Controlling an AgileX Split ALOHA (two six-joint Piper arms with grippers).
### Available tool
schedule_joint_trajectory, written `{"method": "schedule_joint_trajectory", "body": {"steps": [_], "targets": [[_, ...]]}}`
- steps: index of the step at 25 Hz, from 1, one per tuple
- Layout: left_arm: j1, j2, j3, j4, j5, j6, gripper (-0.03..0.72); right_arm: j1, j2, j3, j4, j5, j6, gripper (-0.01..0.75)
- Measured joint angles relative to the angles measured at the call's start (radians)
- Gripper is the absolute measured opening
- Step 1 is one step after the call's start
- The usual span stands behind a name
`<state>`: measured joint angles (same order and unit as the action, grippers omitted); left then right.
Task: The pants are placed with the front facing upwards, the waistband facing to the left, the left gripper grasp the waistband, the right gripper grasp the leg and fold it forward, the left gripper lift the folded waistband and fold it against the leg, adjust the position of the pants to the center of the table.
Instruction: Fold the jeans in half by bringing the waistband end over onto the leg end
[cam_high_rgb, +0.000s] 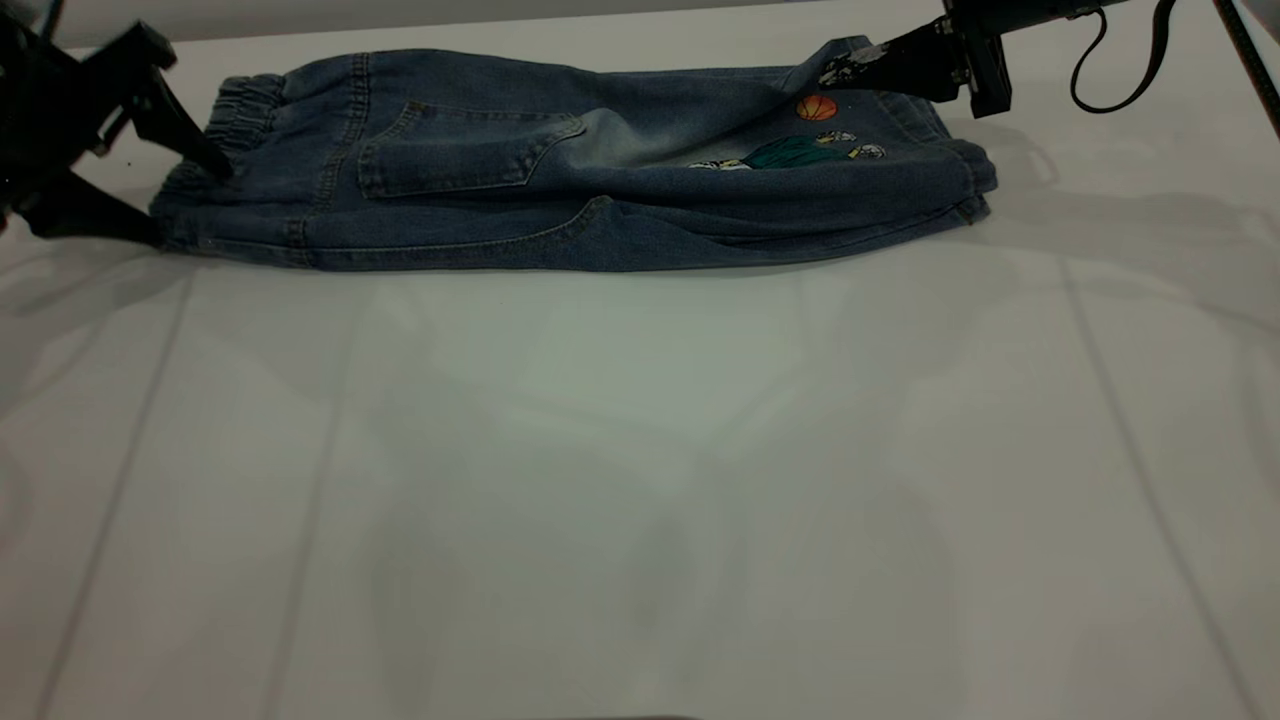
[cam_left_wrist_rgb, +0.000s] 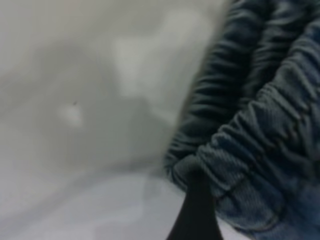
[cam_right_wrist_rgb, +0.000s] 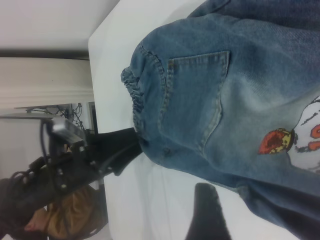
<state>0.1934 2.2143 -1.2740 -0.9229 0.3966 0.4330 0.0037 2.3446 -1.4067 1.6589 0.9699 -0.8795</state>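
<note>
Denim pants (cam_high_rgb: 560, 170) lie along the far edge of the white counter (cam_high_rgb: 640, 480), already doubled lengthwise, long axis running left to right; the elastic waistband (cam_high_rgb: 235, 115) sits at the left end and the leg cuffs (cam_high_rgb: 960, 180) at the right, with a printed patch (cam_high_rgb: 800, 150) near the cuffs. Left hand (cam_high_rgb: 180, 195) is at the waistband end, its dark fingers spread wide, one above the gathered elastic and one low at the counter beside the lower corner; the left wrist view shows a fingertip (cam_left_wrist_rgb: 197, 210) against the ruched cloth, but not clamped on it, so I judge it open and straddling the edge. Right hand (cam_high_rgb: 850, 65) reaches in from the far right and hovers part open and empty above the leg end; the cloth lies below its tip. By my reading the next fold turns on this: the waistband lies directly at the left hand, and must travel rightward along the long axis toward the cuffs; the left hand is clearly the nearer one for it.
</note>
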Motion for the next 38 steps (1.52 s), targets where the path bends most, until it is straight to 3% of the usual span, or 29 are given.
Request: {"method": "schedule_joint_trajectory", "body": {"steps": [12,15,20,22,29,34,38], "targets": [[0.0,0.045,-0.012,-0.102,-0.018,0.003,0.518,0.0,0.0,0.0,0.0,-0.001,-0.002,0.425],[0.0,0.053,-0.013,-0.114,-0.02,0.003,0.428,0.0,0.0,0.0,0.0,-0.001,-0.002,0.425],[0.0,0.065,-0.013,-0.151,-0.03,0.003,0.146,0.0,0.0,0.0,0.0,-0.001,-0.002,0.425],[0.0,0.068,-0.013,-0.158,-0.03,0.002,0.078,0.0,0.0,0.0,0.0,-0.001,-0.002,0.425],[0.0,0.048,-0.012,-0.153,-0.029,0.048,0.059,0.02,0.0,-0.018,0.0,0.024,-0.002,0.425],[0.0,-0.037,-0.007,-0.119,0.005,0.066,0.057,0.087,0.0,-0.115,-0.011,0.014,0.001,0.425],[-0.001,-0.122,-0.005,-0.109,0.042,0.099,0.057,0.157,0.0,-0.168,-0.059,-0.07,0.02,0.425]]}}
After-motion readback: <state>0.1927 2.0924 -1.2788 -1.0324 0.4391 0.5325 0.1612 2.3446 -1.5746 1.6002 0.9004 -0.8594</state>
